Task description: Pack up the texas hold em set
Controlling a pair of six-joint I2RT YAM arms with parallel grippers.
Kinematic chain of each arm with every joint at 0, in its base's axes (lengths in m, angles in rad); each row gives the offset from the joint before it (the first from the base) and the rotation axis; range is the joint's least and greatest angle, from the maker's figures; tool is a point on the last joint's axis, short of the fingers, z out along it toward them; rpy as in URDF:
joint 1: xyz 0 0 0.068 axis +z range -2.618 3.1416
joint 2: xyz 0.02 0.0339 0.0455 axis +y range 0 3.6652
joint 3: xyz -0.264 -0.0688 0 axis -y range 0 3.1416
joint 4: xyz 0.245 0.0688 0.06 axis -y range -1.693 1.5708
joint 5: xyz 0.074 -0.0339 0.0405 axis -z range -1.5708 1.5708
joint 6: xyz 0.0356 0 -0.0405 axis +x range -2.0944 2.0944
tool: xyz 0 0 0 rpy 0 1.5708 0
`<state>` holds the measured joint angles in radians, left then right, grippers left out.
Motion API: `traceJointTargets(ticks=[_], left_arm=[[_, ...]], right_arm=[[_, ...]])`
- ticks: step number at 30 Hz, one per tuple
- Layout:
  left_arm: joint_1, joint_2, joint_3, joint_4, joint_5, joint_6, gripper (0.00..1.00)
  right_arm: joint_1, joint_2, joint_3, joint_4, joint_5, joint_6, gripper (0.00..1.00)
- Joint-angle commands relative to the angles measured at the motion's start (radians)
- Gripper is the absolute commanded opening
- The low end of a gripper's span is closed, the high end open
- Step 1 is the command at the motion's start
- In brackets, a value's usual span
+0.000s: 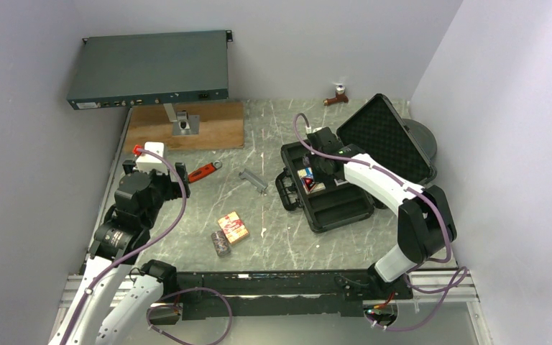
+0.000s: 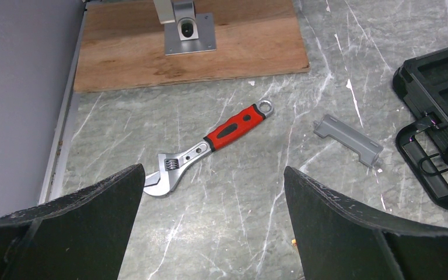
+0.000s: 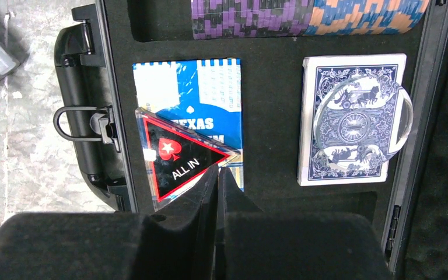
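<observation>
On the right of the grey marbled worktop [image 1: 187, 230], a black case [image 1: 341, 212] lay open, its foam-lined lid [image 1: 384, 136] propped up behind; the right pincer [image 3: 217, 172] hung over the tray, closed, its two fingers pressed together with their tips at the lower right edge of a red-bordered triangle [image 3: 175, 160] marked ALL IN; whether that edge was pinched between them could not be told; the triangle lay askew over a blue box [image 3: 207, 93] in one slot, its left side just short of the case rim; in the next slot to the right sat a blue-backed deck [image 3: 350, 64] with a clear disc [image 3: 361, 119] lying on top; a row of purple and orange-blue chips [image 3: 309, 14] filled the trough beyond them. Outside the case, near the middle front of the worktop, a red-orange box [image 1: 233, 228] lay with a dark stack [image 1: 221, 244] just beside it; the left pincer [image 2: 213, 172] hovered over the left side, wide open and holding nothing; beneath it lay a red-handled wrench [image 2: 210, 143], apart from a grey clip [image 2: 348, 140] to its right; a wooden board [image 2: 122, 52] lay beyond, carrying a metal stand [image 2: 186, 35].
</observation>
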<state>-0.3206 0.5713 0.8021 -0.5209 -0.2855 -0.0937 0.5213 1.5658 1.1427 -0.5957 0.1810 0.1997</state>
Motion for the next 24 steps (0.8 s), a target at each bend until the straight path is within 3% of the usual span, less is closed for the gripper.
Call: traceJointTargets(ticks=[1,9,16,24], left_arm=[[-0.005,0.000,0.011,0.018,-0.003,-0.005,0.96],[-0.005,0.001,0.012,0.021,0.009,-0.003,0.96],[-0.004,-0.004,0.012,0.018,0.002,-0.003,0.96],[-0.003,-0.004,0.012,0.018,-0.002,-0.003,0.96]], right_arm=[[-0.009,-0.017,0.013,0.025,0.015,0.007,0.05],[-0.007,-0.052,0.047,-0.007,0.009,0.010,0.12],[0.004,-0.094,0.073,-0.027,-0.014,0.013,0.39],[0.110,-0.069,0.145,-0.050,-0.028,0.014,0.52]])
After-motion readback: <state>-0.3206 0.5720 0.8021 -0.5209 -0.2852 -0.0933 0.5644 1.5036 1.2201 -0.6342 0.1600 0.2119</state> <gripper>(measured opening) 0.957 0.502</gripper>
